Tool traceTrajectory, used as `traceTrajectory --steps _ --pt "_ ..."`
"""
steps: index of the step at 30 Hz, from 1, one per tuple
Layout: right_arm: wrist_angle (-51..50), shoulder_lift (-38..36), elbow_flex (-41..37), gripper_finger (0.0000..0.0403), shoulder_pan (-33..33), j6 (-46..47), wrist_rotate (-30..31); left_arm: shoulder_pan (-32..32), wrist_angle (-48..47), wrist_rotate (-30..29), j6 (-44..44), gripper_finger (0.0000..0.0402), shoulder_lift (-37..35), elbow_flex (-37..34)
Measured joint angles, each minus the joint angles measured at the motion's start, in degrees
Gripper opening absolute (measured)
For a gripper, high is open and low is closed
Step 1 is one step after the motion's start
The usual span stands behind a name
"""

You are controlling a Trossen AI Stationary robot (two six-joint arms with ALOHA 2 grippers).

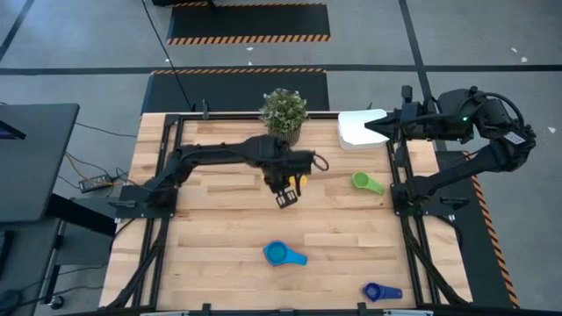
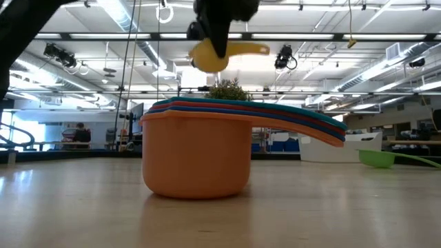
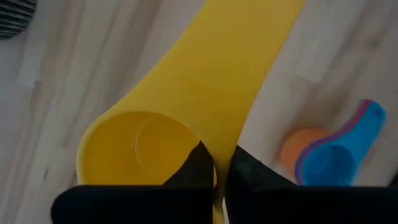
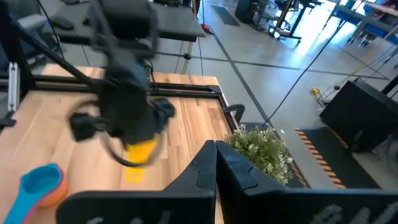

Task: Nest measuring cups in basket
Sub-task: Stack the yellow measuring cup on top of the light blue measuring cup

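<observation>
One cup held: left gripper point(image 3: 214, 180) clamps yellow measuring cup point(image 3: 140, 149) by its handle, lifted above nested stack point(image 2: 200, 148) for carrying.
Right gripper point(image 1: 373, 128): closed, empty, idle over basket point(image 1: 356, 132).

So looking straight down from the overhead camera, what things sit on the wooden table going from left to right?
Left gripper holding the yellow plastic measuring cup → green plastic measuring cup → small dark blue plastic measuring cup. The light blue stack of cups, potted plant and white basket overlap these in the order, so I leave them out.
</observation>
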Motion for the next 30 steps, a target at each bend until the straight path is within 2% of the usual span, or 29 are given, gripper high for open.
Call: traceTrajectory --steps 7,12,19,22,26,30 --pt "0.3 0.0 0.0 0.0005 0.0 -1.2 0.0 -8.6 1.0 -0.3 -7.5 0.0013 -1.0 -0.1" --pt "0.4 0.0 0.0 0.0005 0.0 -1.2 -0.6 -14.6 3.5 -0.4 -9.2 0.0013 -1.1 -0.1" --pt "0.3 0.3 0.0 0.0005 0.0 0.2 -4.3 -20.9 4.5 -1.8 -13.5 0.0013 -1.1 0.0" --pt "-1.7 0.5 0.0 0.0005 0.0 0.0 -8.6 -23.2 5.4 -3.0 -15.4 0.0013 -1.1 -0.1" --pt "-6.5 0.5 0.0 0.0005 0.2 -2.5 -17.6 -25.7 7.1 -3.6 -15.4 0.0013 -1.1 -0.1" --pt "-9.0 0.6 0.0 0.0005 1.3 -2.6 -21.9 -27.0 7.3 -4.8 -15.9 0.0013 -1.0 -0.1"
